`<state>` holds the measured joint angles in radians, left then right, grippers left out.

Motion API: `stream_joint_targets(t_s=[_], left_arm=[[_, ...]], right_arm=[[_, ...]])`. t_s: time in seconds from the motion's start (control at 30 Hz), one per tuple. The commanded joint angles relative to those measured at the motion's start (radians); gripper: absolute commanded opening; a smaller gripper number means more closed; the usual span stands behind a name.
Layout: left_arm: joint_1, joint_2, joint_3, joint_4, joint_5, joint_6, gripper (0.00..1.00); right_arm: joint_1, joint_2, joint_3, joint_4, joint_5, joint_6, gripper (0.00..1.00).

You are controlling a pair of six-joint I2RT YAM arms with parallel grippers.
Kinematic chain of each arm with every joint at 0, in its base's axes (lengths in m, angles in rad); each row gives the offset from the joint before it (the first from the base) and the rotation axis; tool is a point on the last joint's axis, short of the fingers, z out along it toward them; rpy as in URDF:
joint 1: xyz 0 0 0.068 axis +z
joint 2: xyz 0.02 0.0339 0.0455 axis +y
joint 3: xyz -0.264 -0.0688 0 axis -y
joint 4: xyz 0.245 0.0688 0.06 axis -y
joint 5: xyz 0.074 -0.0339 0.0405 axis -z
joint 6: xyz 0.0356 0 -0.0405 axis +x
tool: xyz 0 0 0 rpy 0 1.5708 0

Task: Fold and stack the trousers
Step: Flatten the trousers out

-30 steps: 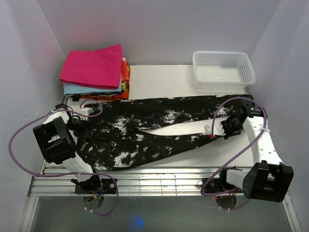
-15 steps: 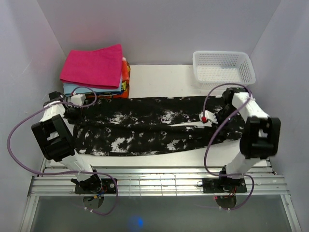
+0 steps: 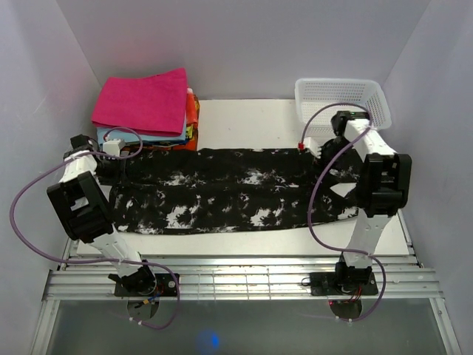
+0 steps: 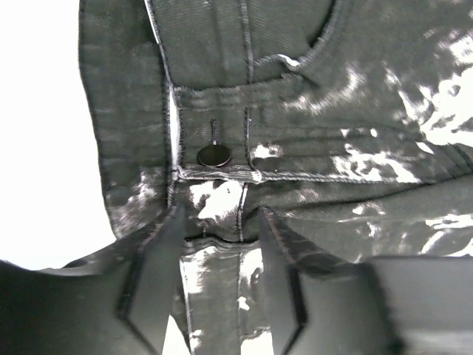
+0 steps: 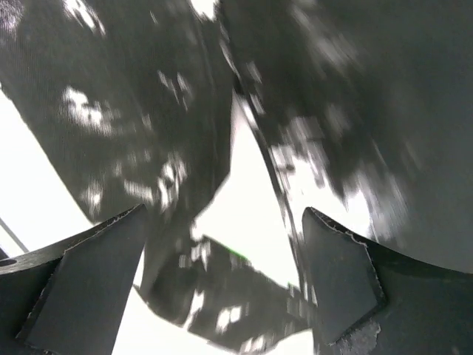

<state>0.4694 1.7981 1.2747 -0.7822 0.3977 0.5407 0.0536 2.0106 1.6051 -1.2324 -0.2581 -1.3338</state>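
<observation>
The trousers, black with white splotches, lie flat across the table as one long band, one leg beside the other, waist at the left. My left gripper hangs near the middle of the waist end. In the left wrist view its jaws stand open just over the waistband, near the black button. My right gripper is over the middle of the trousers' width, short of the cuffs. The right wrist view shows it wide open above the blurred leg cloth, holding nothing.
A stack of folded clothes with a pink one on top sits at the back left, close to my left gripper. A white mesh basket stands at the back right, just behind my right arm. Walls close in on both sides.
Both grippers carried the near leg toward the back and laid it beside the far one. Both then opened and let go of the cloth.
</observation>
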Motion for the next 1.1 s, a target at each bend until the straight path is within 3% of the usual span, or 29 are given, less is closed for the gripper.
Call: stream_joint_targets(t_s=[0.0, 0.13, 0.3, 0.5, 0.67, 0.7, 0.77, 0.8, 0.93, 1.07], left_arm=[[0.008, -0.147, -0.032, -0.002, -0.002, 0.019, 0.57], [0.008, -0.242, -0.089, -0.070, 0.004, 0.082, 0.62], [0.008, -0.325, -0.182, -0.114, 0.030, 0.145, 0.63], [0.008, -0.344, -0.245, -0.124, 0.067, 0.131, 0.63], [0.008, -0.330, -0.320, -0.089, 0.056, 0.107, 0.63], [0.008, -0.326, -0.337, -0.078, 0.053, 0.096, 0.62], [0.008, -0.309, -0.385, -0.046, 0.058, 0.081, 0.60], [0.008, -0.299, -0.399, -0.032, 0.055, 0.074, 0.59], [0.012, -0.238, -0.443, 0.020, -0.026, 0.064, 0.46], [0.073, -0.186, -0.430, 0.023, -0.088, 0.090, 0.22]], right_arm=[[-0.109, -0.205, -0.013, -0.051, -0.044, 0.027, 0.90], [-0.297, -0.320, -0.146, -0.072, 0.031, -0.074, 0.91], [-0.501, -0.378, -0.303, 0.131, 0.135, -0.113, 0.92], [-0.575, -0.314, -0.338, 0.276, 0.031, 0.007, 0.99], [-0.561, -0.222, -0.398, 0.453, 0.071, 0.178, 0.73], [-0.561, -0.170, -0.402, 0.468, 0.092, 0.197, 0.63], [-0.569, -0.129, -0.416, 0.484, 0.140, 0.232, 0.54], [-0.574, -0.112, -0.427, 0.490, 0.157, 0.243, 0.43], [-0.595, -0.182, -0.531, 0.441, 0.238, 0.255, 0.21], [-0.627, -0.378, -0.580, 0.297, 0.252, 0.229, 0.16]])
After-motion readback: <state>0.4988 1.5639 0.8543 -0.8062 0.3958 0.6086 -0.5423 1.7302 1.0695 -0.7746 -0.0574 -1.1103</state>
